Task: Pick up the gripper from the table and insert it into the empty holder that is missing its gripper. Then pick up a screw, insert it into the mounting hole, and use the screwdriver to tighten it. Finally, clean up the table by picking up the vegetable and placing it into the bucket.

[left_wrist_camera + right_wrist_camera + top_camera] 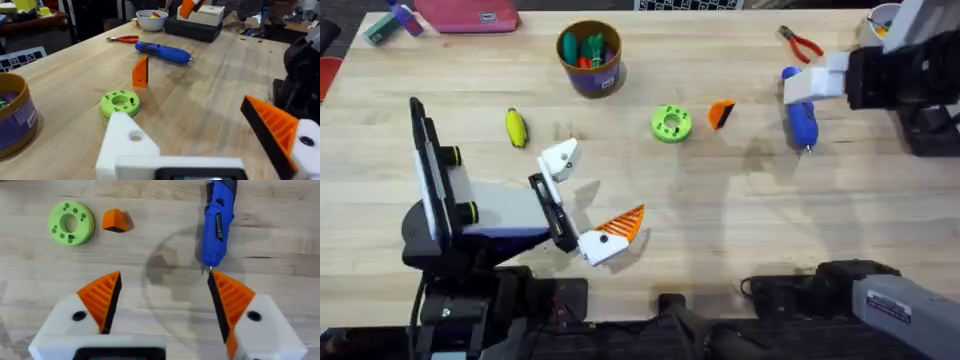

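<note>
The first step is only beginning, by my reading: the gripper (721, 113) is lying untouched on the surface (740, 220), just beside the lime-green disc (671, 123) and well apart from the empty holder (560, 158), which is sitting on the left gripper (588, 196) opposite that arm's one orange-tipped finger. The left jaws are standing spread. The right gripper (162, 305) is hovering with its jaws spread wide, one fingertip right at the bit of the screwdriver (218, 222), the orange wedge lying off to one side. The next move probably calls for shifting those jaws across to straddle the wedge, then closing squarely. The bucket (589, 58) is already holding green and orange pieces, while the vegetable (516, 128) is lying on the surface near it.
</note>
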